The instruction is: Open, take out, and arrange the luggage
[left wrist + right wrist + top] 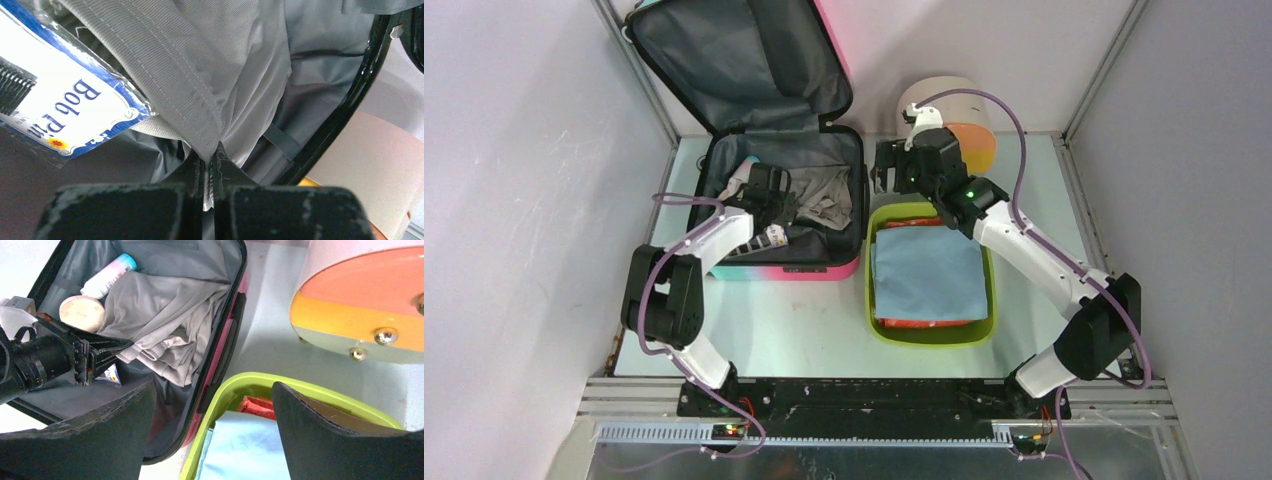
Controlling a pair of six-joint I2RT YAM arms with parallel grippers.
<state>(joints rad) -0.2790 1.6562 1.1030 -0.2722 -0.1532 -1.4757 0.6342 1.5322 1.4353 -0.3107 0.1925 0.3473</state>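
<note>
3 views | top: luggage (784,150) open, far left on table (764,320); left gripper (792,207) inside it; right gripper (882,183) over far edge of tray (879,330) | left wrist: left fingers (280,210) pinched together on grey cloth (200,75) | right wrist: right fingers (90,445) wide apart, holding nothing

Cannot read past "Bob Pi" on the blue-edged packet (65,110), cropped by the left wrist view. Cannot gauge the amount of grey garment (200,75) caught between the left fingers (115,210). Cannot name the red thing (929,323) under the blue cloth (929,275), showing only slivers. Cannot see the luggage (734,60) lid's far corner, past the overhead view's top edge.
</note>
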